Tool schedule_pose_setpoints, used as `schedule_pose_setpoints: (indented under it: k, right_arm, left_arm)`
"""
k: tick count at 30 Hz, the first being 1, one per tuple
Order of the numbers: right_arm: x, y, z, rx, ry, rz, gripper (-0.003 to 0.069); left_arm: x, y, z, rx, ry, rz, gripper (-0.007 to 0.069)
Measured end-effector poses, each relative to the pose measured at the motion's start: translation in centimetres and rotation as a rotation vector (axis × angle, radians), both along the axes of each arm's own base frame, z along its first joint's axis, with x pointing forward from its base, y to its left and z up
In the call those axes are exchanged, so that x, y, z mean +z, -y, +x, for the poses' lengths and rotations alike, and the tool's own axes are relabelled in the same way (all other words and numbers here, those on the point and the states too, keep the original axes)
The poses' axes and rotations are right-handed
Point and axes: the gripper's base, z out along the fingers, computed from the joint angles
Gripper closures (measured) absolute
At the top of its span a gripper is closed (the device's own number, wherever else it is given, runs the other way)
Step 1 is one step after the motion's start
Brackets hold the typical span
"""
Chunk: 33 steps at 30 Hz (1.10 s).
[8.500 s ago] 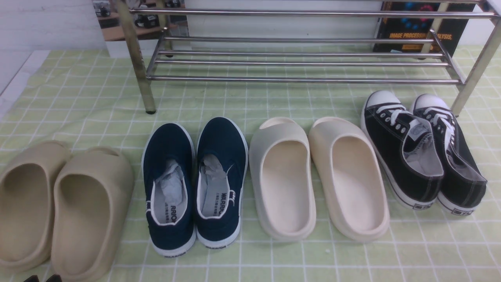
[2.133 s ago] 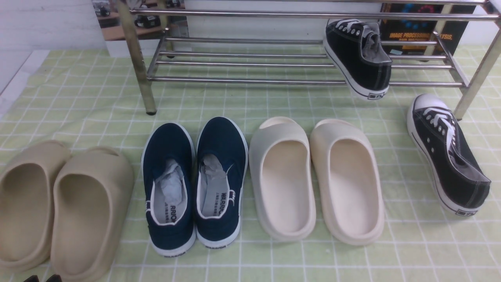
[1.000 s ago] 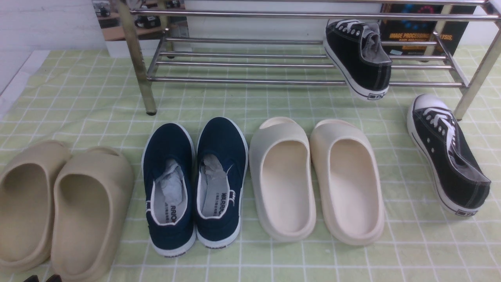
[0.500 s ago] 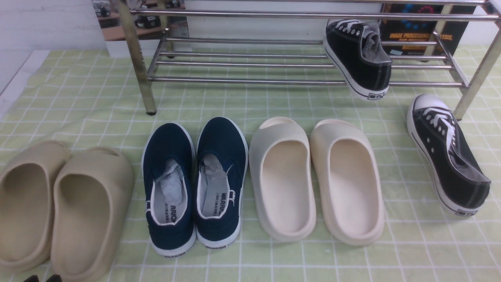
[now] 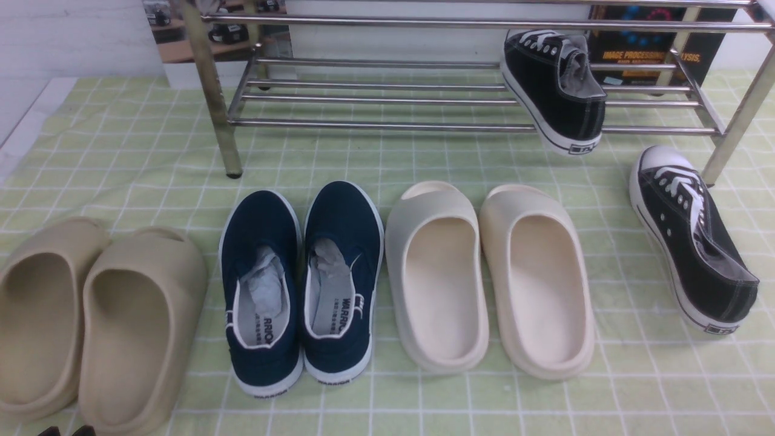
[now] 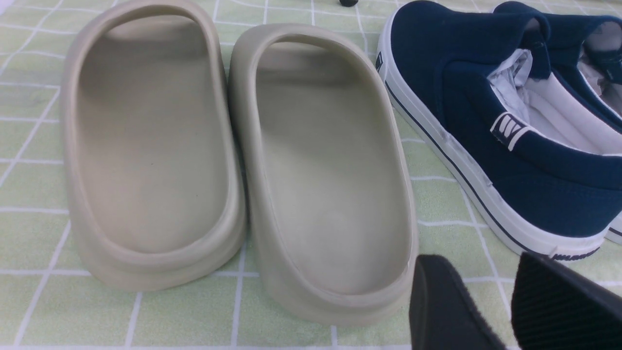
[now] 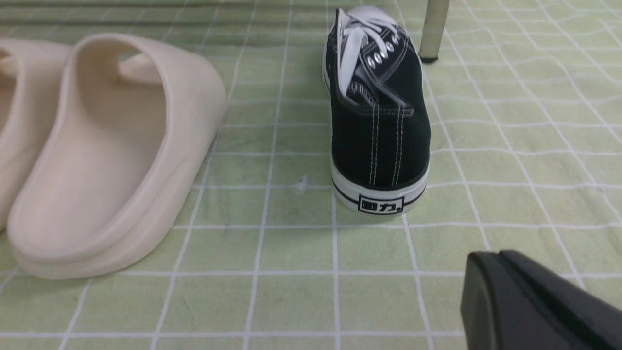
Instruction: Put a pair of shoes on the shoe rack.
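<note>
One black sneaker [image 5: 557, 91] lies on the lower shelf of the silver shoe rack [image 5: 387, 125], toe to the back, its heel hanging over the front bar. The other black sneaker [image 5: 693, 242] stands on the cloth by the rack's right front leg; the right wrist view shows its heel [image 7: 379, 146]. My right gripper [image 7: 498, 257] is shut and empty, low over the cloth, a little to the near side of that heel and apart from it. My left gripper [image 6: 491, 291] is open and empty, on the near side of the tan slides; its tips just show in the front view [image 5: 65, 432].
On the green checked cloth [image 5: 424, 399] stand, left to right, tan foam slides [image 5: 97, 327], navy slip-ons [image 5: 303, 284] and cream slides [image 5: 490, 278]. The rack's right front leg [image 7: 434, 29] stands just past the sneaker's toe. A dark box [image 5: 642, 54] stands behind the rack.
Earlier, both black sneakers stood together on the cloth; one then came to lie on the rack's lower shelf. Over the last second no shoe has visibly moved.
</note>
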Motion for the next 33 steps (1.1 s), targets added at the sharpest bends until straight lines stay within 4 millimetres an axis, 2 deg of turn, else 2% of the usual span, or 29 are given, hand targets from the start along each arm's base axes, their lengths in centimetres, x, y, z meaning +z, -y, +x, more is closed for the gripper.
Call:
schedule_pose_setpoints:
  k: [33]
  right_arm:
    - [-0.05,-0.03,-0.08,0.003,-0.022,-0.001,0.0636]
  left_arm:
    - [-0.03,0.0,-0.01,0.0,-0.003,0.0,0.0386]
